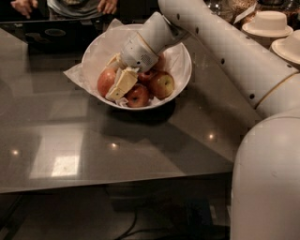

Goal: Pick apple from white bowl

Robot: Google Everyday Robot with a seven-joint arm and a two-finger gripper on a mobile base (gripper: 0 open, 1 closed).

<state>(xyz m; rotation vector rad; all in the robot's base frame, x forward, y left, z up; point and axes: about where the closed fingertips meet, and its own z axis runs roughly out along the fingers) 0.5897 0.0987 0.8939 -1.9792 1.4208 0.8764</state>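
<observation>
The white bowl (pixel 180 61), lined with crinkled white paper, stands on the grey table at the upper middle. The big reddish-orange apple (pixel 105 80) lies at the bowl's left side. My gripper (pixel 116 73) reaches down into the bowl from the upper right. It is closed, with one cream finger (pixel 121 84) against the apple's right side and the other just behind the apple. A smaller apple with a yellow-green patch (pixel 162 84) and a small deep-red apple (pixel 138 95) lie to the right of the fingers.
My white arm (pixel 234 51) crosses the right side of the view. Stacked beige paper dishes (pixel 268 23) stand at the top right. A person's hands (pixel 107 5) and a dark flat object (pixel 51 33) are at the far edge. The table's front edge (pixel 117 183) runs across below.
</observation>
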